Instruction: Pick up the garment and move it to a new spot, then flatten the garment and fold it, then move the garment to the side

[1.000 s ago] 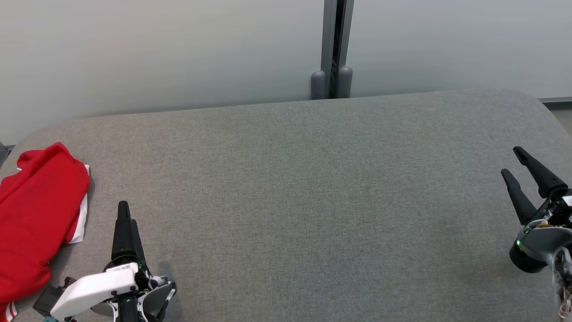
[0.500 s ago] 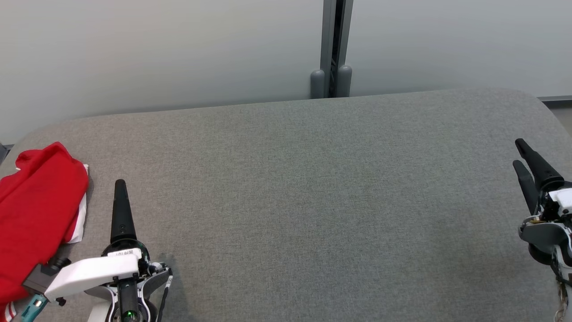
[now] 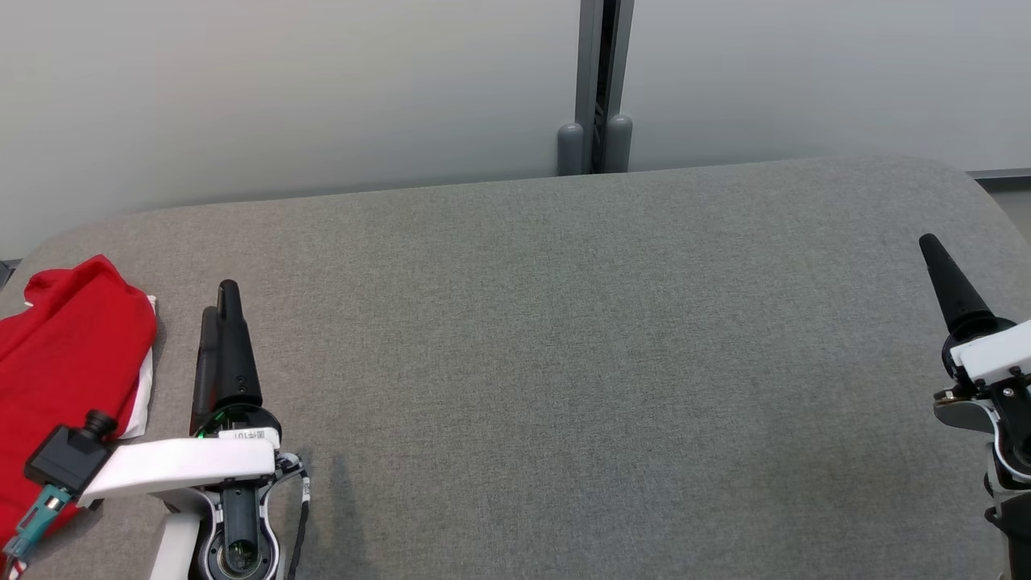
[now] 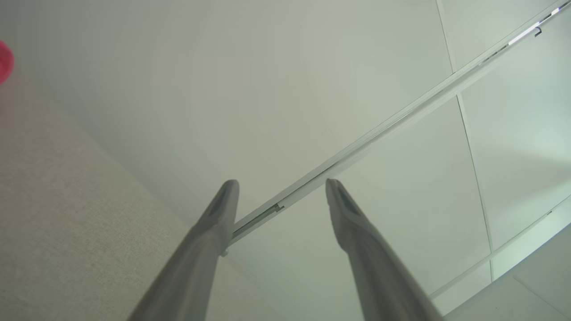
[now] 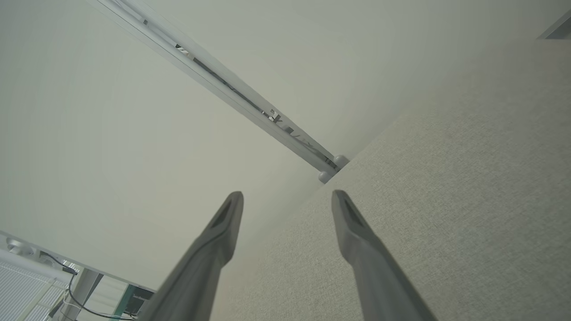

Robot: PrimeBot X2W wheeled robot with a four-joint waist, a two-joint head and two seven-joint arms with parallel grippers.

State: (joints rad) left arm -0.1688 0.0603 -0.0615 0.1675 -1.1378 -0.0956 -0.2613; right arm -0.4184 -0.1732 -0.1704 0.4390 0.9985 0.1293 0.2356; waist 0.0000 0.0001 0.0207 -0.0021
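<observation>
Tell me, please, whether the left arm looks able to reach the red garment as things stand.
Probably yes: the red garment lies beside the left arm's open fingers on the grey table, and nothing stands between them; a sideways reach should do.

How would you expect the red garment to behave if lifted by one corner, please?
Probably floppy: the red garment lies in soft folds, so it should drape. On the textured grey table, pushing may bunch it rather than slide it.
</observation>
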